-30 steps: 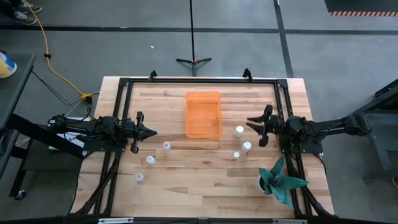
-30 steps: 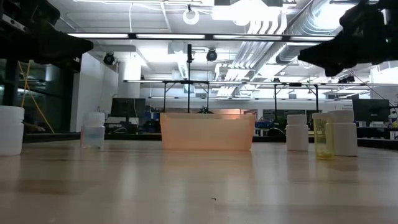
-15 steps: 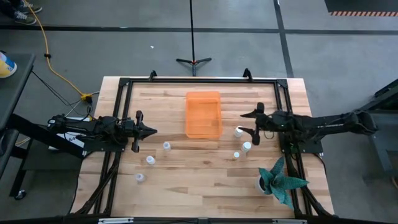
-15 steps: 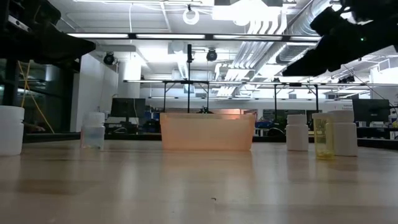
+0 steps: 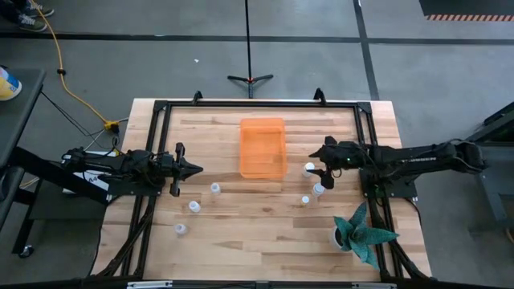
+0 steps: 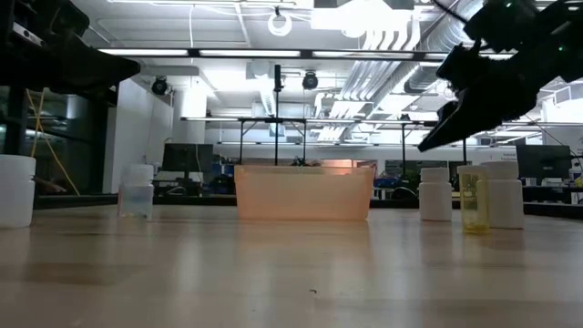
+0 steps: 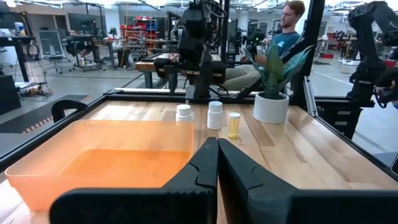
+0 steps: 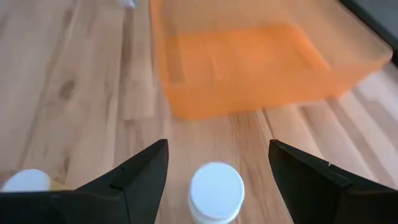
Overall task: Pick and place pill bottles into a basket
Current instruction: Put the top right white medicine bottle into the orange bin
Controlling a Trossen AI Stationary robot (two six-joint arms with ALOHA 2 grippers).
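The orange basket (image 5: 263, 148) stands on the table's far middle. Three pill bottles (image 5: 309, 169) (image 5: 319, 189) (image 5: 305, 200) stand to its right, three more (image 5: 215, 189) (image 5: 193, 206) (image 5: 181, 229) nearer the left. My right gripper (image 5: 318, 167) is open, above the bottle closest to the basket. In the right wrist view (image 8: 217, 148) that bottle's white cap (image 8: 216, 186) shows between the two fingers, untouched. My left gripper (image 5: 197, 169) is shut and empty at the table's left, pointing at the basket (image 7: 106, 155).
A white pot with a teal plant (image 5: 353, 233) stands at the near right, close to the right arm. A black frame (image 5: 257, 104) runs around the table. A person sits beyond the table in the left wrist view (image 7: 286, 37). Bare wood lies in front of the basket.
My right gripper has gone toward the table's left edge and down, tipping its fingers downward, until it stands over the bottle by the basket's near right corner. It has opened wider. The bottles and the basket have kept still.
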